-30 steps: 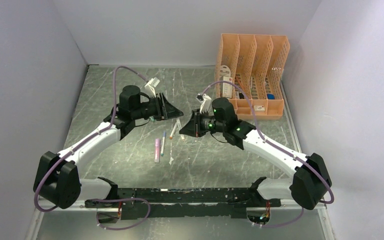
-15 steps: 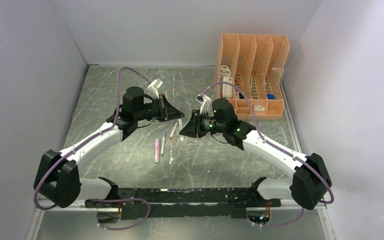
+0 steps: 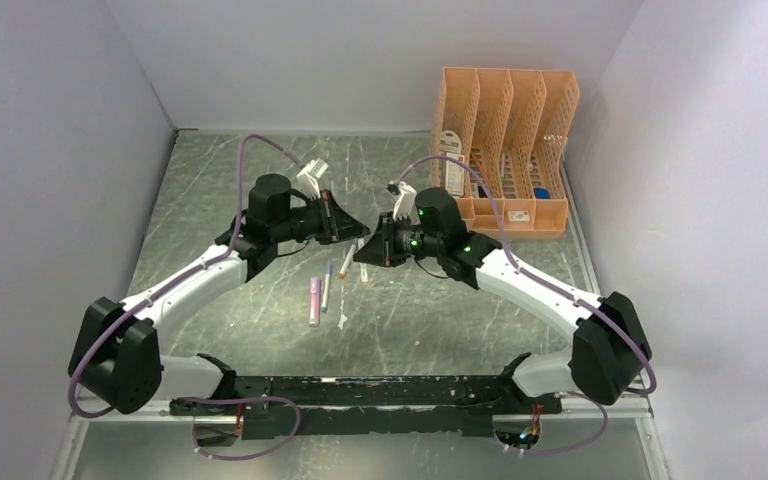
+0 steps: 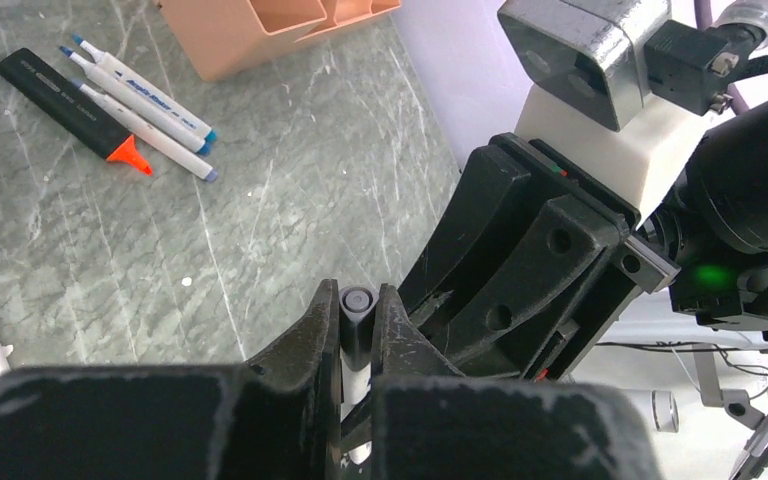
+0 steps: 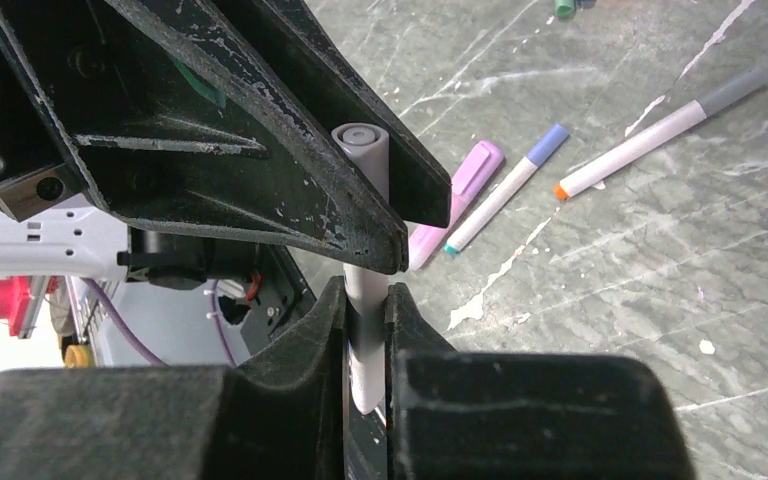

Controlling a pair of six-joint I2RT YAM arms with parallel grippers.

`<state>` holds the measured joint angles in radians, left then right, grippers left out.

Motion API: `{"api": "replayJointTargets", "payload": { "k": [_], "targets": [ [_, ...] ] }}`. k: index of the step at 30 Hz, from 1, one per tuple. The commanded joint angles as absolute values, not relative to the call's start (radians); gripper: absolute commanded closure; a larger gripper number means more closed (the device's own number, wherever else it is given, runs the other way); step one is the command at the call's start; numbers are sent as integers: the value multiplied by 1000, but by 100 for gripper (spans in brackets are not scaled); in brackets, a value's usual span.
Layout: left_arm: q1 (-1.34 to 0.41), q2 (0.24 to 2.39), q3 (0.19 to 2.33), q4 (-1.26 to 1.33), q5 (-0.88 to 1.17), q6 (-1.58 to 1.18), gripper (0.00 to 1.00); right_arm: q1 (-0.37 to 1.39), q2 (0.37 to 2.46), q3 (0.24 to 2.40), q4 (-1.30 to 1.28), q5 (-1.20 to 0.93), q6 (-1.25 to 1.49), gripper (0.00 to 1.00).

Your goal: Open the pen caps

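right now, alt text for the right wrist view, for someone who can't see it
The right gripper and left gripper both pinch one white pen with a grey cap above the green marbled table. A pink-purple highlighter, a purple-capped pen and an orange-tipped pen lie beyond.

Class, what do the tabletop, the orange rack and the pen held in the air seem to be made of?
Tabletop: probably stone-look laminate or marble, grey-green with white veins, slight sheen.
Orange rack: likely matte moulded plastic, uniform colour, slotted walls.
Held pen: apparently smooth plastic, white barrel, grey cap.
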<state>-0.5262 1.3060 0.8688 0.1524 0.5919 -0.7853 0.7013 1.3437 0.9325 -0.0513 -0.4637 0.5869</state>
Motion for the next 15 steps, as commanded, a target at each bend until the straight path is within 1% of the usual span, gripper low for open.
{"api": "replayJointTargets", "payload": {
  "k": [1, 6, 10, 12, 15],
  "targets": [
    [-535, 1331, 899, 186, 539, -772, 93, 699, 1348, 908, -32, -488, 605, 100],
    [-470, 1455, 1058, 144, 448, -717, 93, 728, 1315, 817, -15, -508, 651, 100],
    [-302, 1546, 1115, 272, 423, -814, 93, 785, 1277, 720, 31, -514, 721, 100],
    [-242, 1598, 1173, 297, 443, -841, 93, 802, 1249, 678, 51, -513, 751, 100],
    [-218, 1647, 1255, 230, 494, -823, 93, 801, 1207, 662, 16, -484, 755, 100]
  ]
}}
